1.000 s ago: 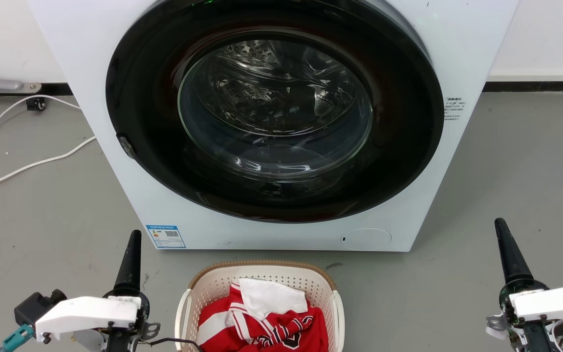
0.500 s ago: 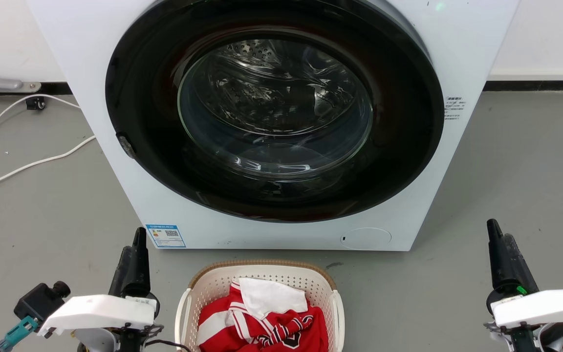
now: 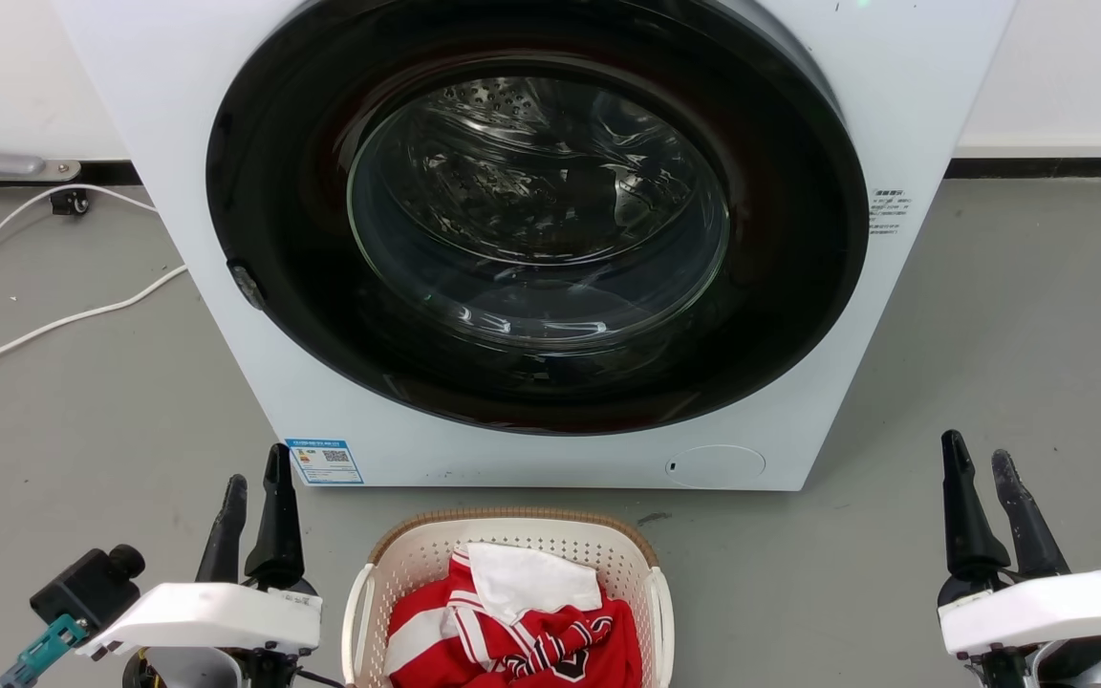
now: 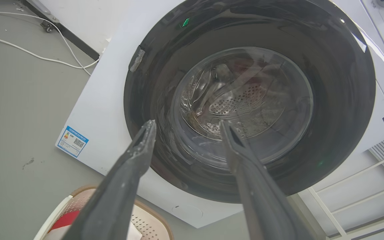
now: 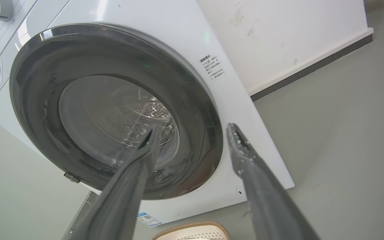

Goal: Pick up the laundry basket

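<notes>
The basket [image 3: 414, 559] sits on the floor [image 3: 82, 430] at near centre, just in front of the washer [image 3: 904, 115], with a red garment [image 3: 512, 650] inside. The left end effector [image 3: 257, 468] hovers to its left, fingers spread and empty. The right end effector [image 3: 978, 449] hovers well to its right, also spread.

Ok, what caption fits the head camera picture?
Open left claw and right claw flank a cream perforated plastic laundry basket before a white front-loading washing machine.
</notes>
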